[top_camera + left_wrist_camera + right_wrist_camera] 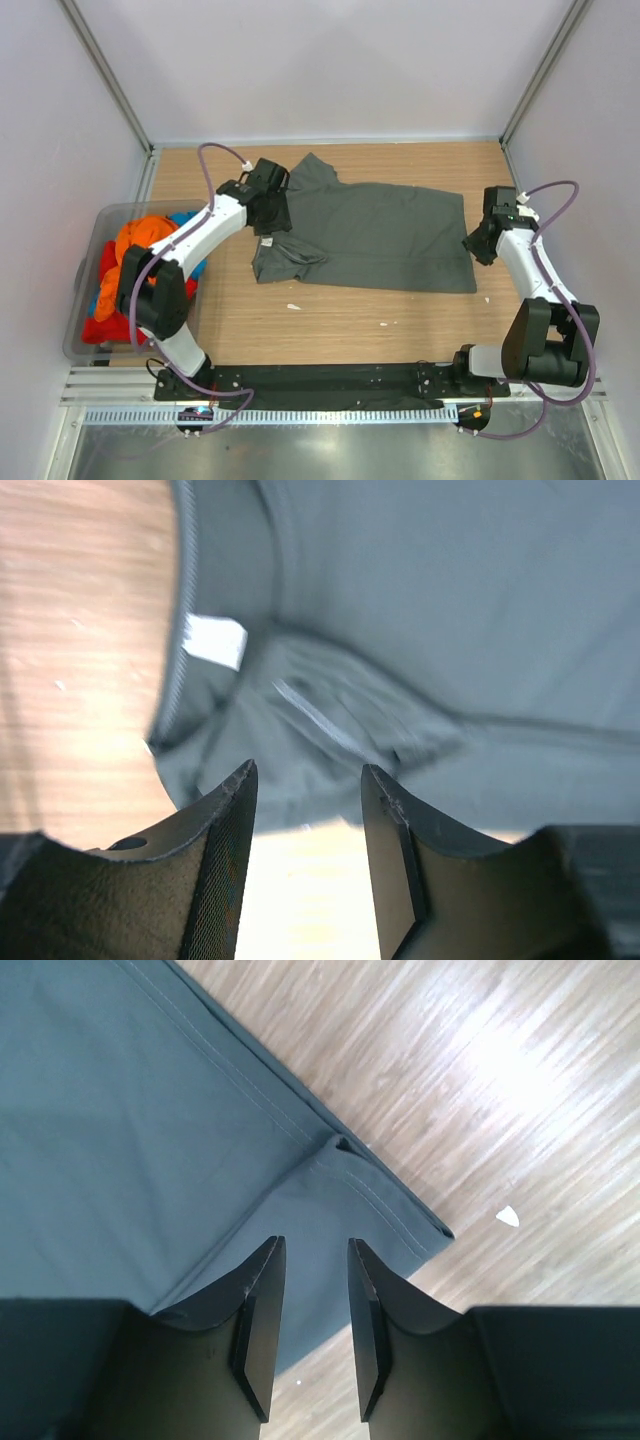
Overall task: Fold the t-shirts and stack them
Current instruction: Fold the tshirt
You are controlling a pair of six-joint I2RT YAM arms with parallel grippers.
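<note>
A dark grey-green t-shirt lies partly folded on the wooden table, with its collar and bunched sleeve at the left end. My left gripper hovers over that left end, open, with nothing between its fingers. In the left wrist view the left gripper stands just above the crumpled sleeve and the white neck label of the t-shirt. My right gripper sits at the shirt's right edge. Its wrist view shows the right gripper open over a folded hem corner of the t-shirt.
A translucent grey bin at the left table edge holds an orange shirt, a red one and a blue one. Small white scraps lie on bare wood in front of the shirt. White walls enclose the table.
</note>
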